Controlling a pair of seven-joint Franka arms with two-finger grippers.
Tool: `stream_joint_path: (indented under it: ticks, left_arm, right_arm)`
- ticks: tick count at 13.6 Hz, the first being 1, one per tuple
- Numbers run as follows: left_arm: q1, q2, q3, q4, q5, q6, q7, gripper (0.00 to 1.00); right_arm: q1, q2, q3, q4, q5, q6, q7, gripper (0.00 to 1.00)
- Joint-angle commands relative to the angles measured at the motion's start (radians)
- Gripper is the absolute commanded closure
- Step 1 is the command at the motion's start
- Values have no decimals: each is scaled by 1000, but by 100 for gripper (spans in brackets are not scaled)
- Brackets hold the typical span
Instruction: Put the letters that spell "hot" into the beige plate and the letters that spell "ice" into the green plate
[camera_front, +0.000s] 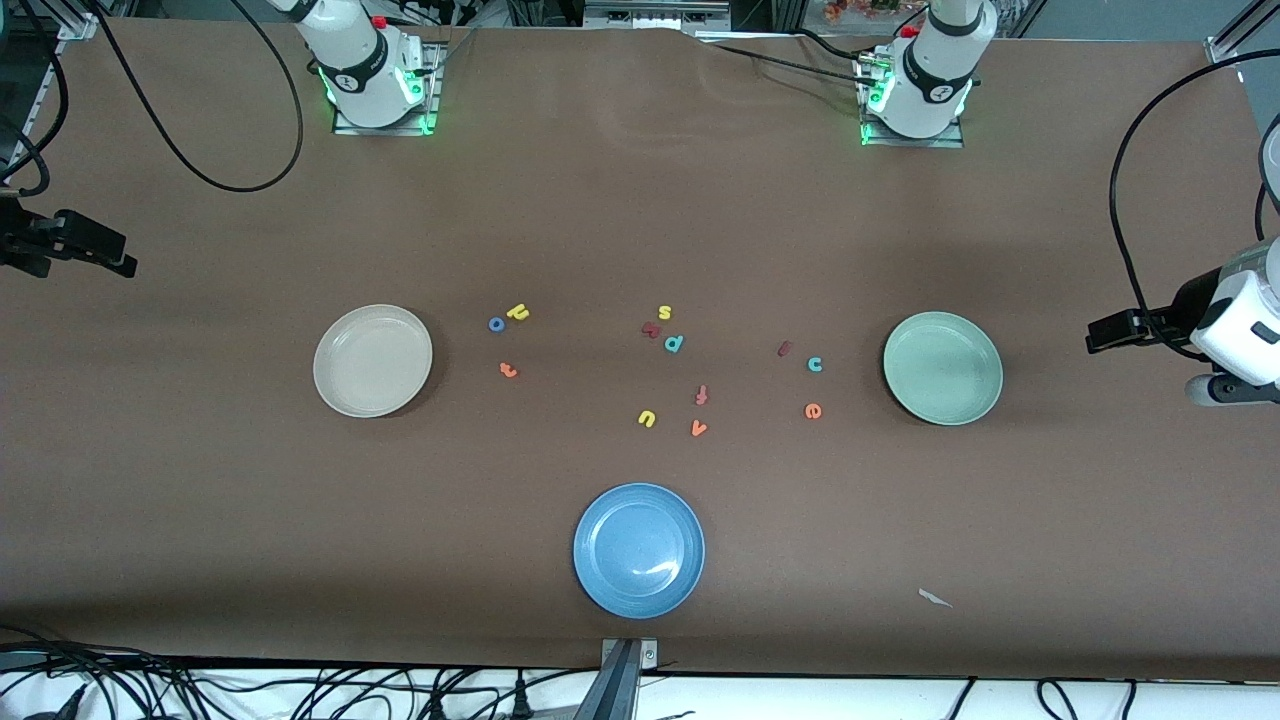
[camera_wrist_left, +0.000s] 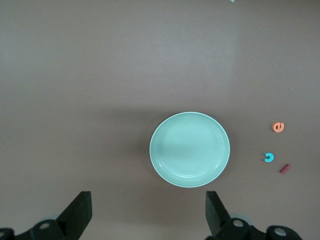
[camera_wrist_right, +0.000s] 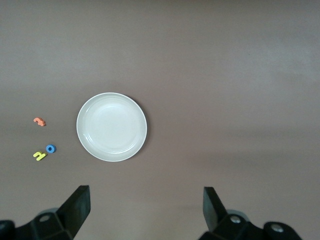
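The beige plate (camera_front: 372, 360) (camera_wrist_right: 111, 127) lies empty toward the right arm's end. Beside it are the yellow h (camera_front: 518, 312), blue o (camera_front: 496, 324) and orange t (camera_front: 509, 370). The green plate (camera_front: 942, 367) (camera_wrist_left: 189, 149) lies empty toward the left arm's end. The dark red i (camera_front: 785, 348), teal c (camera_front: 815, 364) and orange e (camera_front: 813, 411) lie beside it. My left gripper (camera_wrist_left: 147, 197) (camera_front: 1110, 332) hangs open high over the table by the green plate. My right gripper (camera_wrist_right: 145, 192) (camera_front: 105, 255) hangs open high by the beige plate. Neither holds anything.
A blue plate (camera_front: 639, 549) sits near the front edge. In the middle of the table lie a yellow s (camera_front: 665, 312), another dark red letter (camera_front: 652, 329), a teal p (camera_front: 674, 343), an orange f (camera_front: 701, 395), a yellow u (camera_front: 647, 418) and an orange v (camera_front: 699, 429). A white scrap (camera_front: 935, 598) lies near the front.
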Motion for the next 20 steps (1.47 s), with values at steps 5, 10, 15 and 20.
stream_joint_path:
  ticks: [5,10,15,20]
  left_arm:
    - [-5,-23,-1,-20,13,-6,-7,0]
    - [-5,-23,-1,-20,13,-6,-7,0]
    - [-5,-23,-1,-20,13,-6,-7,0]
    - [-4,-23,0,-20,13,-6,-7,0]
  right_arm:
    - [4,8,-14,27,12,-21,-3,0]
    - [7,8,-11,27,15,-27,-51,0]
    - [9,2,-4,29,17,-31,-49,0]
    - [14,4,-1,29,15,-30,-46,0]
